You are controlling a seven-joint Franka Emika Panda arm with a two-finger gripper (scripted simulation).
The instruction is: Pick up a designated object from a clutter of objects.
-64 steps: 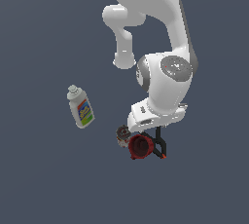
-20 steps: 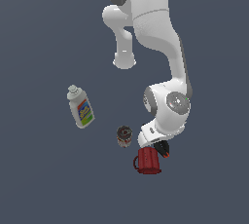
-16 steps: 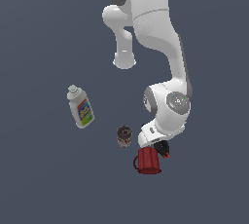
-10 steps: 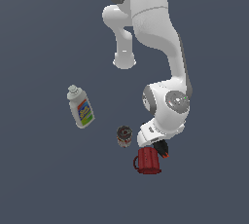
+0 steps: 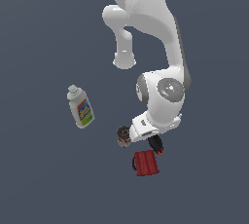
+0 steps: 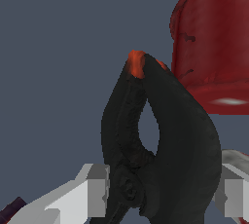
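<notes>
The black spring clamp [image 6: 160,135] with orange-red tips stands between my two white fingers [image 6: 95,189], which press on both its sides. In the exterior view only a bit of the clamp [image 5: 156,145] shows under my hand, just above the red mug [image 5: 146,163]. My gripper [image 5: 152,140] is shut on the clamp, close over the floor. The mug also shows in the wrist view [image 6: 214,43], right behind the clamp's tips. Most of the clamp is hidden by the arm in the exterior view.
A small dark can [image 5: 124,136] stands close to my hand on the exterior view's left. A white labelled bottle [image 5: 80,108] lies further to that side. A second can does not show in the exterior view.
The lower arm has shifted slightly upward over the last second. The clamp stays between the fingers; can and bottle have not moved.
</notes>
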